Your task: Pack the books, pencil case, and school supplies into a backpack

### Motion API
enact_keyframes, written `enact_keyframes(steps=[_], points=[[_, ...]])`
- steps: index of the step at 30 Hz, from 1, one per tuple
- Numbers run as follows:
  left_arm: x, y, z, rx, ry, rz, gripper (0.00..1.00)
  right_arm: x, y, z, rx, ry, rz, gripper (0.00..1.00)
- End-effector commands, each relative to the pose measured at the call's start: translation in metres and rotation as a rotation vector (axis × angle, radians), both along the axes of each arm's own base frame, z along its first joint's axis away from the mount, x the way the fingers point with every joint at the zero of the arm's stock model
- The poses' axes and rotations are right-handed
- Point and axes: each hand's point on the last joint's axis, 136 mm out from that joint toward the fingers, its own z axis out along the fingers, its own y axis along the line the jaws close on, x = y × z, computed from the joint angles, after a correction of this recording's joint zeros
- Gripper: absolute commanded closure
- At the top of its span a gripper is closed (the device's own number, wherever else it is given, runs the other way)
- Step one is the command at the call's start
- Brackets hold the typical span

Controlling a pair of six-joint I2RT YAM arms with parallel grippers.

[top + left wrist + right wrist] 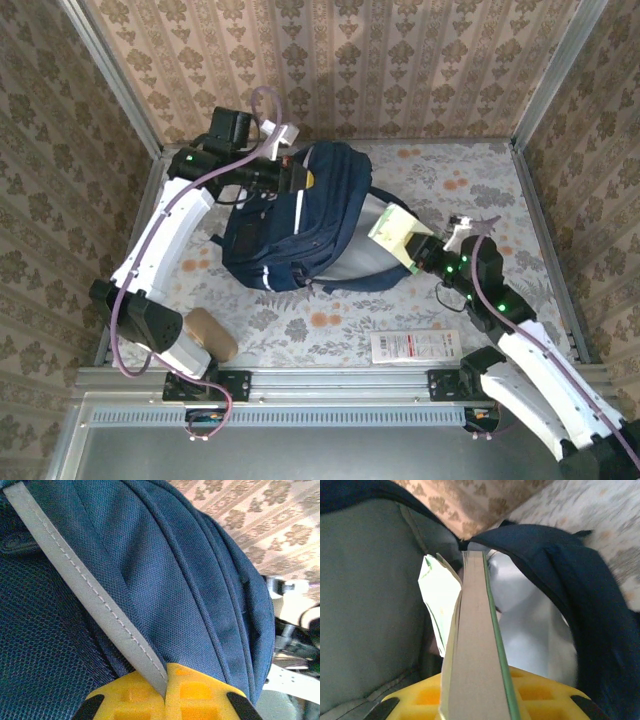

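The navy backpack [285, 240] lies in the middle of the table with its mouth facing right and its pale grey lining [365, 605] showing. My left gripper [298, 178] is at the backpack's far top edge, shut on a grey strip [90, 590] of the backpack [190, 575]; the yellow fingers [200, 690] pinch it. My right gripper [422, 255] is shut on a pale green book [393, 235] and holds it edge-on [472, 645] in the mouth, beside the navy rim [580, 580].
A long white packet with red print [415, 347] lies flat near the front edge, right of centre. A tan pencil case [210, 335] rests by the left arm's base. Metal frame posts and patterned walls bound the table.
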Motion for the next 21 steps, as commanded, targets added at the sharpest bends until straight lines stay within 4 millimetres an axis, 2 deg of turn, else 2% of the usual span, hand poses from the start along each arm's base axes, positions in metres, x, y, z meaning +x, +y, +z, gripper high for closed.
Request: enact_keyframes(steps=[1, 5, 8, 11, 13, 15, 21], points=[[-0.008, -0.002, 0.069, -0.210, -0.204, -0.123, 1.00, 0.003, 0.033, 0.007, 0.160, 0.031, 0.140, 1.00], [-0.014, 0.001, 0.077, -0.248, -0.229, -0.164, 1.00, 0.007, 0.052, -0.004, 0.178, 0.104, 0.211, 1.00], [-0.013, 0.003, 0.077, -0.268, -0.222, -0.174, 1.00, 0.005, 0.072, 0.008, 0.192, 0.099, 0.268, 1.00], [-0.014, 0.002, 0.077, -0.285, -0.214, -0.190, 1.00, 0.012, 0.084, 0.018, 0.204, 0.099, 0.258, 1.00], [-0.016, 0.001, 0.080, -0.302, -0.218, -0.206, 1.00, 0.021, 0.092, 0.024, 0.240, 0.099, 0.256, 1.00], [-0.019, 0.002, 0.084, -0.312, -0.227, -0.217, 1.00, 0.034, 0.101, 0.022, 0.251, 0.130, 0.247, 1.00], [-0.020, 0.012, 0.100, -0.428, -0.219, -0.288, 1.00, 0.074, 0.130, -0.007, 0.169, 0.245, 0.147, 1.00]])
